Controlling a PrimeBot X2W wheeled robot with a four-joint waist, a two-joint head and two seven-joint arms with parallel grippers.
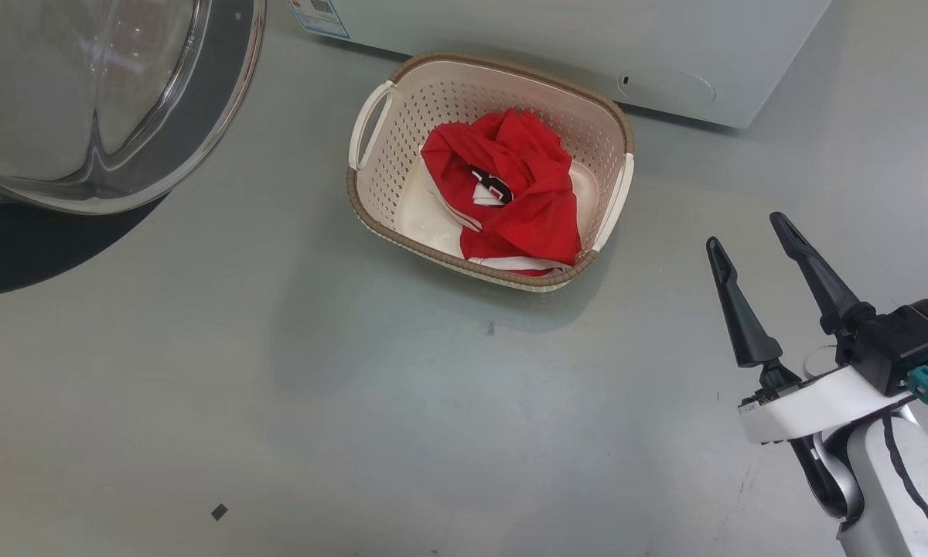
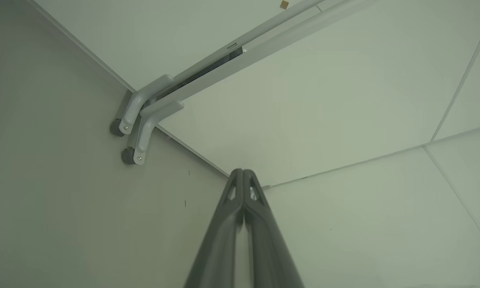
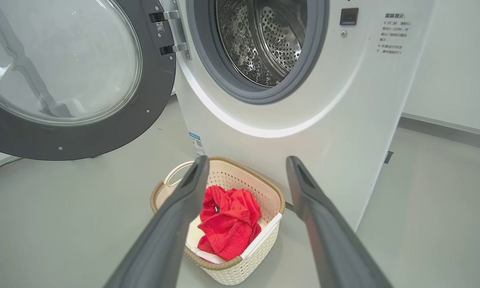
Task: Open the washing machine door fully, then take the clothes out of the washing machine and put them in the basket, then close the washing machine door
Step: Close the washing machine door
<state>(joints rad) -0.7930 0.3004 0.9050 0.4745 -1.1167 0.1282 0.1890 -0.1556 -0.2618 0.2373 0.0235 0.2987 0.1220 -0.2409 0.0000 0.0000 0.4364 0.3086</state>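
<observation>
The red clothes (image 1: 510,189) lie bunched in the cream basket (image 1: 371,186) on the floor before the white washing machine (image 1: 588,46). In the right wrist view the same clothes (image 3: 228,222) fill the basket (image 3: 260,248), the washing machine (image 3: 304,120) shows a bare steel drum, and the washing machine door (image 3: 116,128) hangs swung wide to the left. That door (image 1: 201,124) also fills the head view's upper left. My right gripper (image 1: 746,232) hovers open and empty to the right of the basket; its fingers (image 3: 172,224) frame the basket. My left gripper (image 2: 243,172) is shut, empty, pointing at a wall corner.
Grey floor spreads in front of the basket, with a small dark scrap (image 1: 219,511) near the lower left. A wheeled grey frame leg (image 2: 144,120) stands against the white wall panels in the left wrist view. A white wall (image 3: 456,72) rises right of the machine.
</observation>
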